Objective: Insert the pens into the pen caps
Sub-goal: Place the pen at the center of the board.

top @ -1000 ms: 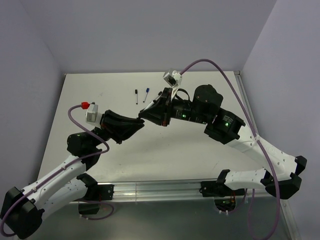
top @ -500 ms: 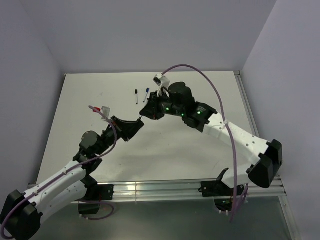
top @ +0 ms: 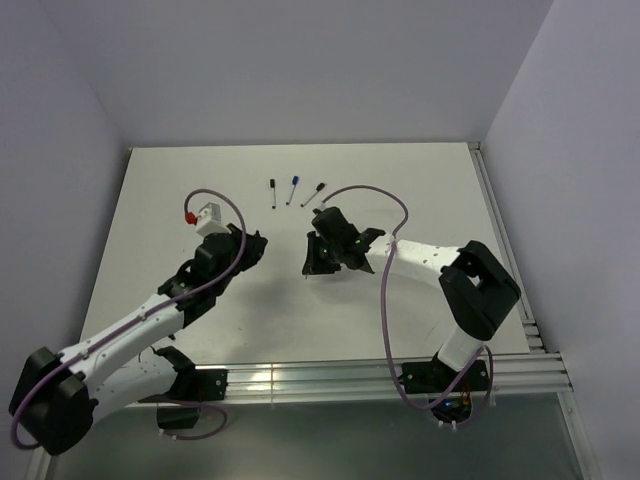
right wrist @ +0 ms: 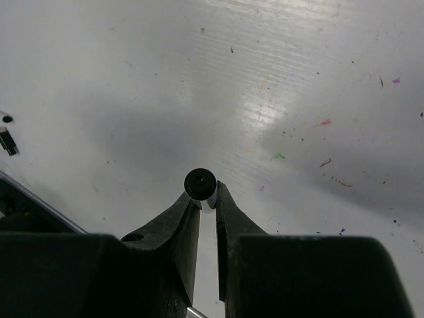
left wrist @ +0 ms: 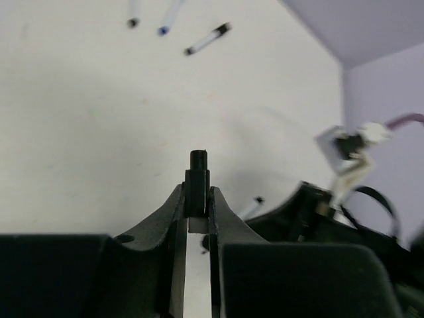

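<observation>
My left gripper (left wrist: pixel 197 192) is shut on a black pen cap (left wrist: pixel 197 173) that sticks up past the fingertips. My right gripper (right wrist: pixel 207 195) is shut on a white-barrelled pen (right wrist: pixel 199 183), seen end-on as a round black face. The left wrist view shows that pen (left wrist: pixel 252 207) poking out of the right gripper with its small dark tip towards the cap. From above, the left gripper (top: pixel 260 244) and right gripper (top: pixel 309 264) face each other mid-table, a short gap apart. Three more pens lie at the back: one black-ended (top: pixel 272 192), one blue-ended (top: pixel 293 190), one black-ended (top: pixel 314 193).
The white table (top: pixel 420 180) is walled at the back and sides, with a metal rail (top: pixel 300 380) along the near edge. A purple cable (top: pixel 385 300) loops from the right arm over the table, and another (top: pixel 225 205) arches over the left wrist.
Both arms have drawn apart sideways and lowered. The gripper tips, nearly touching before, now stand apart. The third pen at the back is uncovered.
</observation>
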Tool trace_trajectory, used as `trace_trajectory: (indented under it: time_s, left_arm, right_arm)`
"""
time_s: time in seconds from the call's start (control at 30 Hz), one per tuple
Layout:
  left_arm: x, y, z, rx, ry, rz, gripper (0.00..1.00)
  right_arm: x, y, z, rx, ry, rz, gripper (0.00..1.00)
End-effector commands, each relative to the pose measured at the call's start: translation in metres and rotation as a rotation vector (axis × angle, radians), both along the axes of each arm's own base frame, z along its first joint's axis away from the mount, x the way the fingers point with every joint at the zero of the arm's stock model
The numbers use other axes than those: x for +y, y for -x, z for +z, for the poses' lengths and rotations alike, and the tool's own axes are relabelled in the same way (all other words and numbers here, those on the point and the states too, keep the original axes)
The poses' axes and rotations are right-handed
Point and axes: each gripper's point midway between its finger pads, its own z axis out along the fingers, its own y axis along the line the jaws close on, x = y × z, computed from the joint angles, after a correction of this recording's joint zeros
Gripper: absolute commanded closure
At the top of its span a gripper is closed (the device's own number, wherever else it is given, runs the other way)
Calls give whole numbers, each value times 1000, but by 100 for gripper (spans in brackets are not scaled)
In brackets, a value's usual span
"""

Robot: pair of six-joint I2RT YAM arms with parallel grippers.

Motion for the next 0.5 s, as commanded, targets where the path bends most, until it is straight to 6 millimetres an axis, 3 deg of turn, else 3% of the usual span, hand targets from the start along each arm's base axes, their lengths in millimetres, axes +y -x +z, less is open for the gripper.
trace_trajectory:
  time_s: [0.0, 0.23, 0.37, 0.47]
  left_arm:
    - [17, -7, -37, 149, -97, 125, 100]
    - [4, -9, -66, 208, -111, 83, 100]
    - [-7, -15, -77, 228, -116, 53, 100]
    - [-13, -17, -83, 241, -115, 36, 100]
  right_arm:
    - [7, -13, -5, 1, -69, -124, 100]
    - [-3, -3, -43, 69, -37, -268, 100]
    - [-2, 0, -53, 95, -55, -304, 100]
    - [-4, 4, -59, 112, -57, -320, 94]
